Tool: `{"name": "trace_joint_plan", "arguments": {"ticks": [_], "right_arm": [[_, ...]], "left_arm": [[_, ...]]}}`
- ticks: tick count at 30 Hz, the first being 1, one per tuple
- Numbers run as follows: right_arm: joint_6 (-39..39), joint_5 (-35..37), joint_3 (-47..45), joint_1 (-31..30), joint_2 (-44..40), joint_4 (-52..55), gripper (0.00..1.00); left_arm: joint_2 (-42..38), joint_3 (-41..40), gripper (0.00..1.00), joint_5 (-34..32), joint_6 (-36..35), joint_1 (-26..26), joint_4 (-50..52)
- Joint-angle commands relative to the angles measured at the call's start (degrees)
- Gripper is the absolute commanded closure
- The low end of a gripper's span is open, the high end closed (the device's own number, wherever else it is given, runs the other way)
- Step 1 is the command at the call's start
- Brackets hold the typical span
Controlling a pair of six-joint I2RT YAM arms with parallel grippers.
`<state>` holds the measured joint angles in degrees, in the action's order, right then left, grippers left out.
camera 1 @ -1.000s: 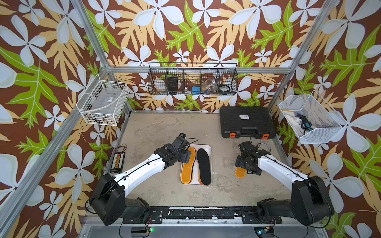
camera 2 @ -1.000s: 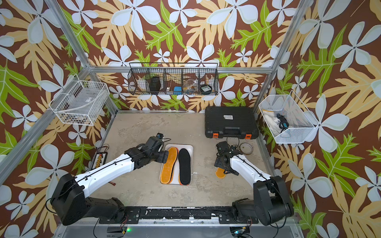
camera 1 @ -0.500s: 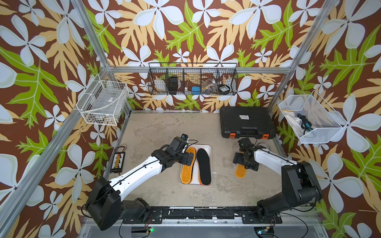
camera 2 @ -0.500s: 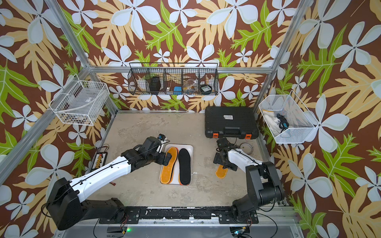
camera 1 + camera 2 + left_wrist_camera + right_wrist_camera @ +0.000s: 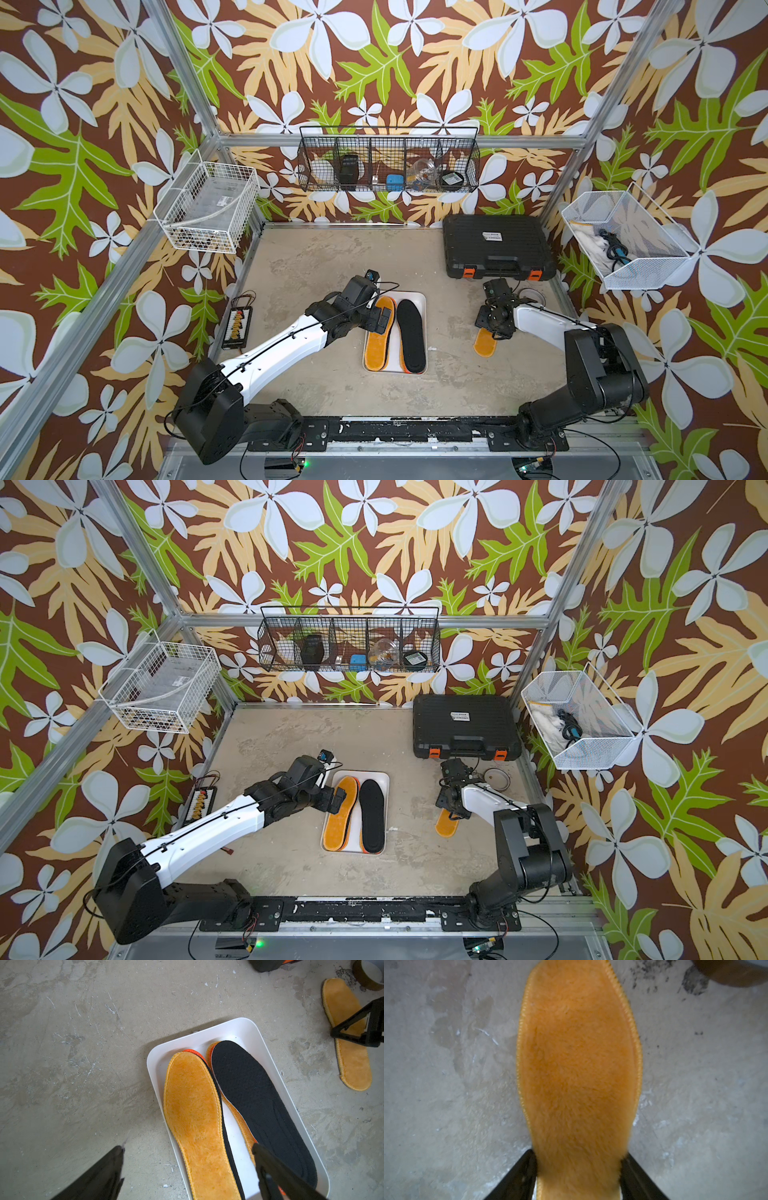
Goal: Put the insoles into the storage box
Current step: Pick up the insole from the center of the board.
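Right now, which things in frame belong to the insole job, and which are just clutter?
Job:
- box
- orange insole and black insole, on top of the piles in the box
- loose insole, outside the box, between the right gripper's fingers

Lying about:
- black case
- tape roll
- bead rack
- white baskets
- wire shelf

This is a robot test cell in a lab. Bare aluminium posts [image 5: 183, 70] frame walls of printed flower sheets [image 5: 374, 62], and two robot arms [image 5: 282, 349] are bolted to a metal rail [image 5: 395, 432] with loose wires. Wire baskets [image 5: 208, 208] hang above a scuffed tabletop [image 5: 332, 257].
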<state>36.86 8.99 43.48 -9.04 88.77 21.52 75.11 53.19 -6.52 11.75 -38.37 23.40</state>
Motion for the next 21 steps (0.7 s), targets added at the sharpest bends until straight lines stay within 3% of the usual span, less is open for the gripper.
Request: {"name": "trace_joint_plan", "arguments": {"ticks": [1,11,17,21], "right_arm": [[-1.8,0.0,-0.2,0.0,-0.6,5.7,0.38],[-3.8,-1.0,2.4,-1.7,-4.5,9.4,0.39],[-2.6,-0.6,6.4,-6.6,-6.1,13.5,0.39],[0.6,-0.8,11.5,-13.4,-7.9,16.6,0.39]], "left_arm": [[0.3,0.3,0.0,-1.7,0.2,0.1,-0.3],[0.6,0.9,0.0,-5.1,0.5,0.0,0.3],[0.1,0.9,0.0,-5.9,0.7,0.0,0.3],[-1.0,0.7,0.0,-7.1,0.7,0.0,0.0]]}}
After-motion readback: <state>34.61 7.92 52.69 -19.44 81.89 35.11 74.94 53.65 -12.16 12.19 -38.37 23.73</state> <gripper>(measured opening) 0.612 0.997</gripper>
